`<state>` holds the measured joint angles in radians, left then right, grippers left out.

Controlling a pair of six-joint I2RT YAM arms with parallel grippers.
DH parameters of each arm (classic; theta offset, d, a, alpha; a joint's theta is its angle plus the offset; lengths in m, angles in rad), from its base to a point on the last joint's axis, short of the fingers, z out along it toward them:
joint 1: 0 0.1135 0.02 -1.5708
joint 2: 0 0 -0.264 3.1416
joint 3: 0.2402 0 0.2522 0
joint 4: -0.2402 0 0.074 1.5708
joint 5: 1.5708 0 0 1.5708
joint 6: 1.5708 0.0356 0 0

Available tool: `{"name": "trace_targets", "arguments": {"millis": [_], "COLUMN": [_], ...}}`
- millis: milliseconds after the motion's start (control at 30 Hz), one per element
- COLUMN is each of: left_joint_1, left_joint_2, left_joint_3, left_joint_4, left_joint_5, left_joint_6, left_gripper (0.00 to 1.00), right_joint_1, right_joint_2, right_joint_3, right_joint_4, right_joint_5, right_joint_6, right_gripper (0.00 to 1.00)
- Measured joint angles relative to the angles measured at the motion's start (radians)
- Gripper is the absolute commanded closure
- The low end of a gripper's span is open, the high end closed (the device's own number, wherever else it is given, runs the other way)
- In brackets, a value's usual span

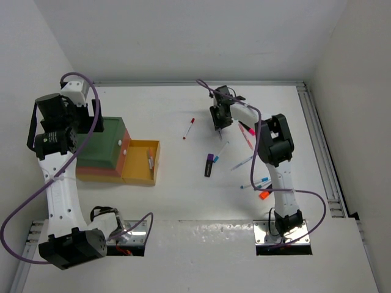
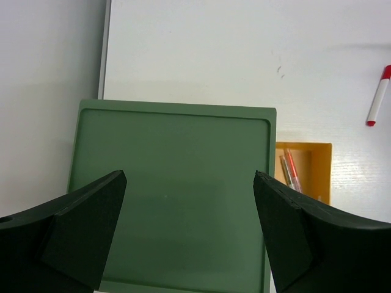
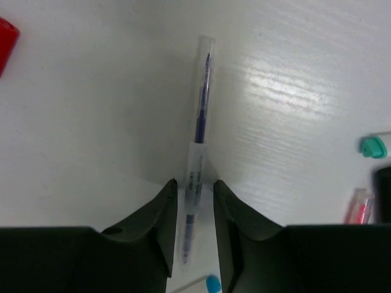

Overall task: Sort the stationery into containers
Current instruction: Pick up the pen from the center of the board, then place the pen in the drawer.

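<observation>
My right gripper [image 3: 194,186] is down on the table, its jaws close on either side of a clear pen with blue ink [image 3: 200,110]. A thin gap shows on both sides, so it is open. In the top view this gripper [image 1: 219,125] sits at the back of the scattered stationery. My left gripper [image 2: 189,201] hangs wide open and empty above the dark green container [image 2: 177,159]. The yellow container [image 2: 317,165] beside it holds two pens [image 2: 288,171]. The green container [image 1: 98,146] rests on a red-orange one [image 1: 98,173].
A red-capped pen [image 1: 189,129] lies alone mid-table. A purple highlighter [image 1: 209,165], a pink pen [image 1: 246,129], blue-capped pens [image 1: 253,183] and an orange highlighter [image 1: 264,195] lie around the right arm. Near the right jaws are a teal cap [image 3: 372,146] and a blue cap [image 3: 212,284].
</observation>
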<state>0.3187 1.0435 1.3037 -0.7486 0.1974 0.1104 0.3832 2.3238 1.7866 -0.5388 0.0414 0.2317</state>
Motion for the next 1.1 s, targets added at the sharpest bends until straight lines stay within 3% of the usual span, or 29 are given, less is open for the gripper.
{"name": "trace_targets", "arguments": {"millis": [133,167,200,367,567,833,1100], "left_joint_1": [-0.003,-0.004,-0.004,-0.005,-0.005,-0.005,-0.001], "left_joint_2": [0.0,0.0,0.0,-0.001,-0.028,-0.036,-0.048], "left_joint_3": [-0.002,-0.002,-0.002,-0.002,-0.028,-0.06,-0.068], "left_joint_4": [0.001,0.001,0.001,0.002,0.021,0.033,0.051], "left_joint_5": [0.0,0.0,0.0,0.0,0.006,0.064,0.099], "left_joint_6": [-0.003,-0.005,-0.006,-0.016,-0.035,-0.069,-0.099], "left_gripper": [0.08,0.08,0.08,0.08,0.08,0.08,0.08], "right_joint_1": [0.006,0.007,0.008,0.013,0.056,0.288,0.475], "right_joint_2": [0.0,0.0,0.0,-0.003,-0.108,-0.359,-0.227], "right_joint_3": [0.0,0.0,0.0,0.002,-0.045,-0.098,-0.037], "right_joint_4": [0.008,0.008,0.007,-0.004,-0.066,0.118,0.251], "right_joint_5": [0.0,-0.001,0.0,-0.008,-0.18,-0.336,-0.311], "right_joint_6": [-0.01,-0.012,-0.017,-0.023,0.047,0.309,0.441], "right_gripper": [0.89,0.98,1.0,1.0,1.0,1.0,1.0]}}
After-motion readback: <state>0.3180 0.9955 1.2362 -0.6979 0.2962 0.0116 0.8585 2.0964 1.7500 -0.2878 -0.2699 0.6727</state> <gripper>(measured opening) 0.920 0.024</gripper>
